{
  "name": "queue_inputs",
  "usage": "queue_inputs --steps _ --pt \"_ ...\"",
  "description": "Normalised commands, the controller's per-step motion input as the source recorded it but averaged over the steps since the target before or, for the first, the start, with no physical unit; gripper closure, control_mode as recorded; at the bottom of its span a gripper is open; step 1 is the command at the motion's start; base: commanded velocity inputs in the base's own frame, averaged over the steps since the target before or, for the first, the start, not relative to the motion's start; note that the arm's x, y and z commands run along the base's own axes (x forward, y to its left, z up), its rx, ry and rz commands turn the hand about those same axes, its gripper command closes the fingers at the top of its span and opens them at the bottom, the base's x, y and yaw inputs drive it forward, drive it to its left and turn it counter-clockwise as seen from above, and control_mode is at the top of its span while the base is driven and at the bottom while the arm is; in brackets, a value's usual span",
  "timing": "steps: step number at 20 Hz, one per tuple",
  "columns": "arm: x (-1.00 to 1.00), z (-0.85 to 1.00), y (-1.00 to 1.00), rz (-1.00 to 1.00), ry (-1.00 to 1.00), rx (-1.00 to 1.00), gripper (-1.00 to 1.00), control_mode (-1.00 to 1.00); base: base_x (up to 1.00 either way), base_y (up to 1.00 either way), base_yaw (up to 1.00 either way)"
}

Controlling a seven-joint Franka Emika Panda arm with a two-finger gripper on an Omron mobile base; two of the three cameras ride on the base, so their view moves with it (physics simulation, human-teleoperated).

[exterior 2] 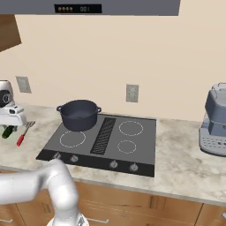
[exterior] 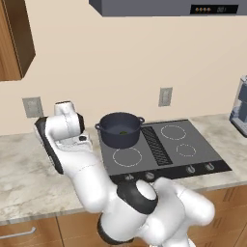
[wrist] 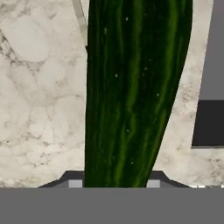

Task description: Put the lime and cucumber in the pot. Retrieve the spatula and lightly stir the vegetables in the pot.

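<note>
Dark green striped cucumber [wrist: 135, 87], long cylinder, clamped between pincer [wrist: 114, 183] tips over speckled marble counter [wrist: 39, 96].

You have the pot [exterior: 119, 129] standing on the rear left burner of the cooktop [exterior: 193, 154], which is set into the tabletop [exterior: 29, 178]. To the left of the cooktop, you hold the cucumber [exterior 2: 7, 131] above the tabletop and, just beside it on the cooktop's side, lies the spatula [exterior 2: 23, 134]. In the hand view the cucumber [wrist: 135, 87] runs up from between the tool's tips, the tabletop under it. At the tabletop's far right stands a coffee machine [exterior 2: 215, 121]. A hood [exterior: 169, 7] hangs above the cooktop.
</note>
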Motion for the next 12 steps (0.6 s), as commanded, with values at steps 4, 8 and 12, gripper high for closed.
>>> queue_inputs --steps 4,8,12 --pt "0.76 0.80 -0.81 0.00 -0.20 0.00 1.00 -1.00 0.00 0.00 0.00" --pt "1.00 0.31 -0.89 -0.04 -0.19 0.01 1.00 -1.00 0.00 0.00 0.00" --pt "0.88 0.41 -0.76 -0.12 -0.34 0.12 1.00 -1.00 0.00 0.00 0.00"
